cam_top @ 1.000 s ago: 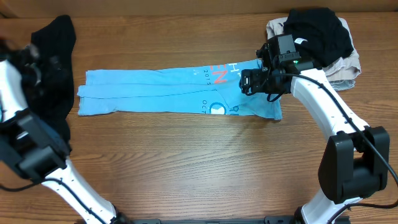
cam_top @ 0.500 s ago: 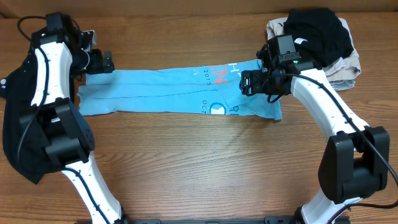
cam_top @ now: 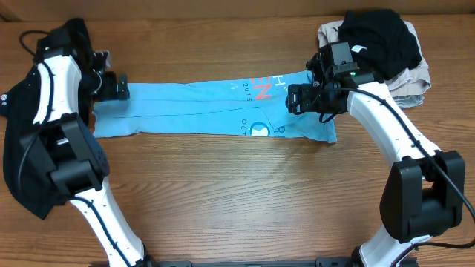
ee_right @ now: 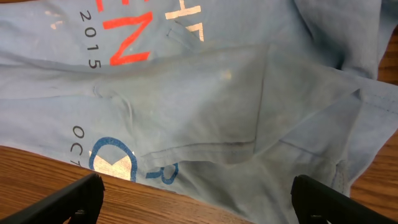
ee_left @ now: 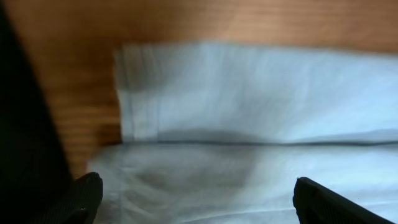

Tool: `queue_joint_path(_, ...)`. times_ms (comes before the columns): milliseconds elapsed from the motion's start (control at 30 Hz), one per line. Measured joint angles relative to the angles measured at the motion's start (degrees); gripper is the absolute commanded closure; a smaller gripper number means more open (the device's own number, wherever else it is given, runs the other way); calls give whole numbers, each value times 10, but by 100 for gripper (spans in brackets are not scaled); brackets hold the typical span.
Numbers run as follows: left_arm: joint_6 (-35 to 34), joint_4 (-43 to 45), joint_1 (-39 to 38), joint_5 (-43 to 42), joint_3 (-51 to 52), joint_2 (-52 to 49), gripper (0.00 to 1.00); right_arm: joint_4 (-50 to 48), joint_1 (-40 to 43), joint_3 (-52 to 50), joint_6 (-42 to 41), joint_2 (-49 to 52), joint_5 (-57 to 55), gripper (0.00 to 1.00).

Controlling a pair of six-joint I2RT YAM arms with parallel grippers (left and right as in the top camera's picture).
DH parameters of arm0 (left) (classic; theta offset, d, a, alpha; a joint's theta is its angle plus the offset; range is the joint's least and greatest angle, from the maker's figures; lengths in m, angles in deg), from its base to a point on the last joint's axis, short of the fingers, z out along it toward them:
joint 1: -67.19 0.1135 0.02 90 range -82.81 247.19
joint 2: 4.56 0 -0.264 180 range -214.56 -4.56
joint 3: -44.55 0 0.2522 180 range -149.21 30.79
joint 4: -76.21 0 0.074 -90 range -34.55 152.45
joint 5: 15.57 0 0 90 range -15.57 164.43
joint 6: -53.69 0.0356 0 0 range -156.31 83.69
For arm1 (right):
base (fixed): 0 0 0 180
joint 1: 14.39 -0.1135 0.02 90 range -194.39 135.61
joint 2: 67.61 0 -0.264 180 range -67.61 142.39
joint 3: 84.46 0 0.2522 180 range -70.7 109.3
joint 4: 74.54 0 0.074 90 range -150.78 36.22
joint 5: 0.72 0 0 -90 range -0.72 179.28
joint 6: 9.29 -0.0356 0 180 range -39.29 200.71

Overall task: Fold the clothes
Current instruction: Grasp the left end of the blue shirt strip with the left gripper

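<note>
The light blue T-shirt [cam_top: 200, 111] lies folded into a long strip across the table, with white and red-orange lettering at its right part. My left gripper [cam_top: 117, 86] is open over the strip's left end [ee_left: 249, 124]. My right gripper [cam_top: 295, 98] is open over the strip's right end [ee_right: 205, 106], lettering below it. A black shirt [cam_top: 377, 38] with a small white logo lies on a pile at the back right.
A beige garment [cam_top: 408, 78] lies under the black shirt at the back right. Another black cloth [cam_top: 30, 148] lies on the table at the left, also dark at the left of the left wrist view [ee_left: 25, 124]. Bare wood [cam_top: 245, 193] fills the front.
My left arm swung in from the far left to the shirt's left end, then shifted slightly left and down. The right arm has not moved.
</note>
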Motion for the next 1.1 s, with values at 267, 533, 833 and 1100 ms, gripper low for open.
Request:
queue_joint_path(267,0,-6,11,6,4,-36,0,0,0,0,0,0,0,0)
queue_joint_path(533,0,-9,13,5,3,-38,1,-1,0,0,0,0,0,0)
queue_joint_path(833,2,-28,21,-21,-14,-50,25,-2,0,0,0,0,0,0)
queue_joint_path(1100,-7,-46,19,-36,-30,-67,72,-2,0,0,0,0,0,0)
